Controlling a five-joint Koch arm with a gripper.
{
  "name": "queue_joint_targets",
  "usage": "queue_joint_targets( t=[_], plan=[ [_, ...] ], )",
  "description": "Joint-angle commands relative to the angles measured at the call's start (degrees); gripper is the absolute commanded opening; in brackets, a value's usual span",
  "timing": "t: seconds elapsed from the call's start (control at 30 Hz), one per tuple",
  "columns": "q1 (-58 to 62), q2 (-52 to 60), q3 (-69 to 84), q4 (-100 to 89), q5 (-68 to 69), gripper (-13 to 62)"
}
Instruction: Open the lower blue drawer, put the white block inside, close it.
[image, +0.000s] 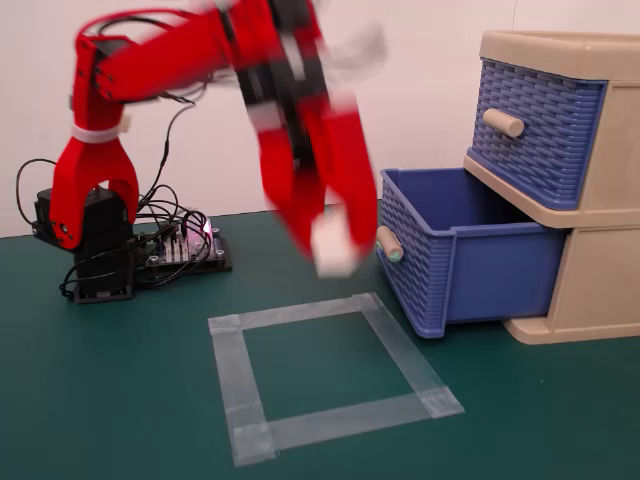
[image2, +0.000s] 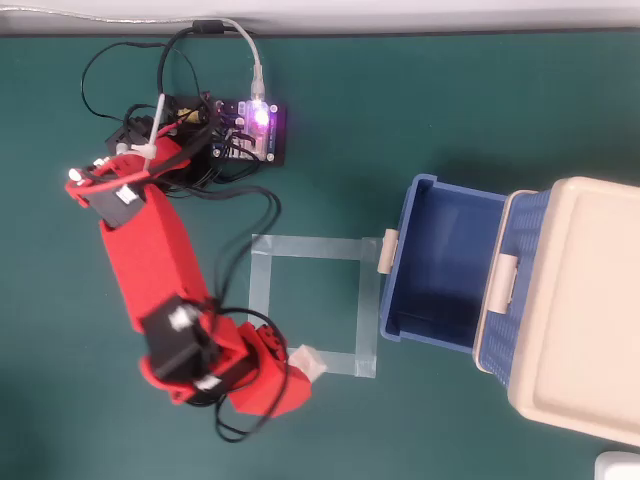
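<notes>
No text, label, brand, number or sign can be read in either view — nothing on the arm, the cabinet or the tape. The board (image2: 247, 128) behind the arm shows only a lit pink light — any marking on it is too small to make out.
</notes>
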Motion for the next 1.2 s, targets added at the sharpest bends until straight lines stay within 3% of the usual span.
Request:
queue_joint_targets(
  t=[0.0, 0.1, 0.43, 0.5, 0.57, 0.6, 0.67, 0.83, 0.93, 1.03, 1.17],
  plan=[
    [-7.4, 3.8, -4.6, -0.3, 0.3, -8.0],
    [-23.7, -2.4, -7.9, -7.8, 4.2, -8.0],
    [-29.5, -11.0, -8.2, -13.4, 5.4, -7.3],
    [-29.6, -11.0, -8.1, -13.4, 5.7, 1.8],
    [-29.6, -11.1, -8.2, -13.8, 6.9, 21.6],
    [-29.6, -11.1, -8.2, -13.9, 7.7, 27.9],
    [-29.7, -10.8, -8.3, -13.9, 9.6, 33.0],
    [-29.5, 0.9, -8.5, -10.5, 9.9, 33.9],
    [-29.7, 8.6, -8.4, 4.2, 7.4, 33.8],
    [-29.4, 9.1, -6.2, 14.5, -0.3, 33.7],
    [-28.8, 7.1, 6.9, 13.2, -14.8, 33.6]
  ],
)
